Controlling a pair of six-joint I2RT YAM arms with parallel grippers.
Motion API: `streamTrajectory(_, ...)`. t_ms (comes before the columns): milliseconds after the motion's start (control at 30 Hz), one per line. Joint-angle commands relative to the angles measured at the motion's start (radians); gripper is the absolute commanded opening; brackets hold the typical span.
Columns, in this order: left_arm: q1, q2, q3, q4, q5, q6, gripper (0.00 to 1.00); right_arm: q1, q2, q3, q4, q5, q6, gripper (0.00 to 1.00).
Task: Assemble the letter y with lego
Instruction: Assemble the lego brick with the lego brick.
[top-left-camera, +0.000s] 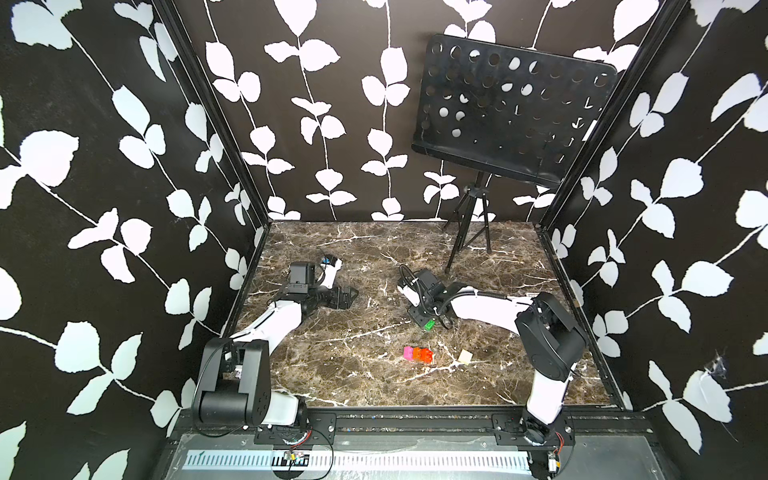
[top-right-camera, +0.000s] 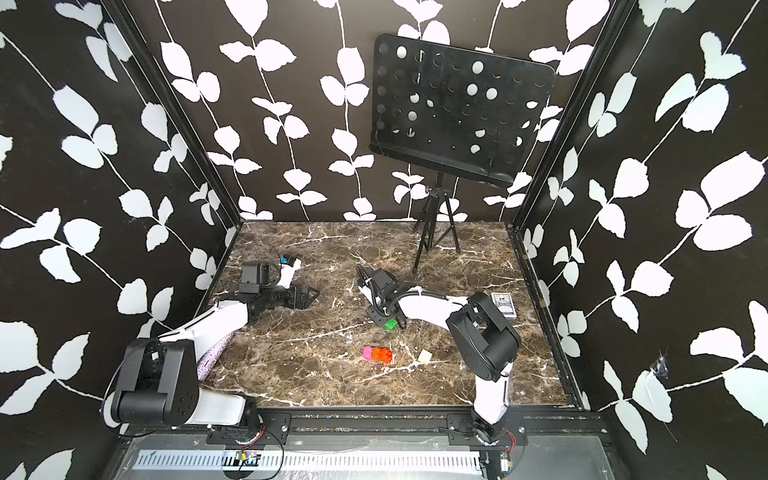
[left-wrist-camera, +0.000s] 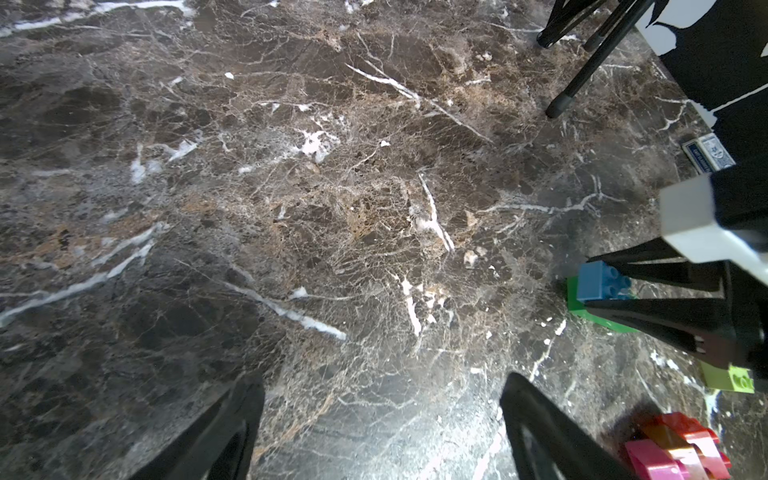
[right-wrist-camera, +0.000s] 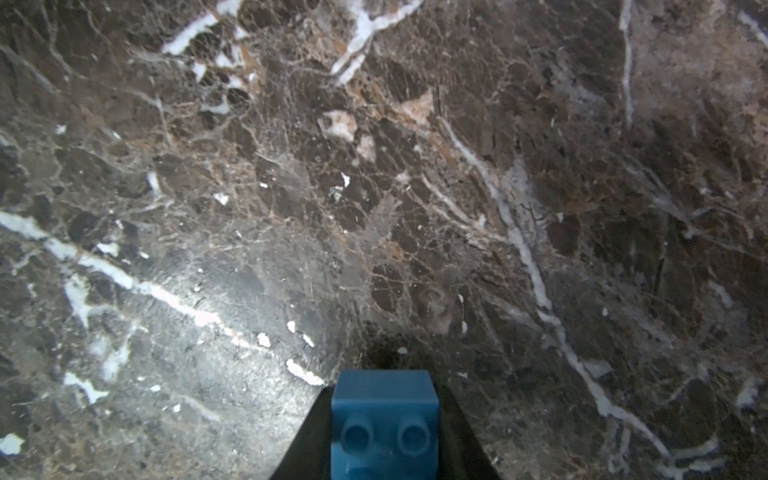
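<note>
One blue brick (right-wrist-camera: 384, 415) was clamped onto the green brick (top-right-camera: 390, 325) by the right claw (top-left-camera: 427, 319), the left claw (left-wrist-camera: 380, 380) spread empty; release was judged next.

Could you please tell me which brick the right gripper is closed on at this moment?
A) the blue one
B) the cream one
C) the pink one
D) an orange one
A: the right wrist view shows the blue brick clamped between the fingers of the right gripper, while the pink brick, orange bricks and cream brick lie free on the table.
</note>
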Motion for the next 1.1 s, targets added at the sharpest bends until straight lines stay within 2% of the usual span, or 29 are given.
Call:
streamTrajectory(0,-0.003,-0.037,-0.013,0.011,0.006,0.005,0.91,-0.009,0.095,-0.067,-0.117,-0.048,0.09,0.21)
streamTrajectory(167,-0.004,-0.034,-0.013,0.012,0.007,0.004,0.91,-0.01,0.093,-0.066,-0.12,-0.041,0.166,0.2)
streamTrajectory(333,-0.003,-0.038,-0.014,0.014,0.007,0.004,0.91,0.033,0.126,-0.025,-0.212,0.056,0.028,0.21)
streamTrajectory(467,-0.003,-0.039,-0.013,0.012,0.005,0.006,0.91,0.035,0.114,-0.043,-0.201,-0.007,-0.072,0.21)
streamTrajectory(533,-0.004,-0.037,-0.014,0.012,0.005,0.006,0.91,0.019,0.115,-0.03,-0.209,-0.084,-0.115,0.22)
streamTrajectory(700,-0.004,-0.041,-0.014,0.012,0.006,0.005,0.91,0.009,0.162,0.047,-0.284,-0.072,-0.135,0.21)
streamTrajectory(867,-0.003,-0.04,-0.013,0.01,0.007,0.005,0.91,0.009,0.106,0.036,-0.265,-0.079,-0.147,0.23)
streamTrajectory(1067,-0.003,-0.038,-0.015,0.014,0.007,0.006,0.91,0.006,0.003,0.039,-0.297,-0.115,-0.32,0.28)
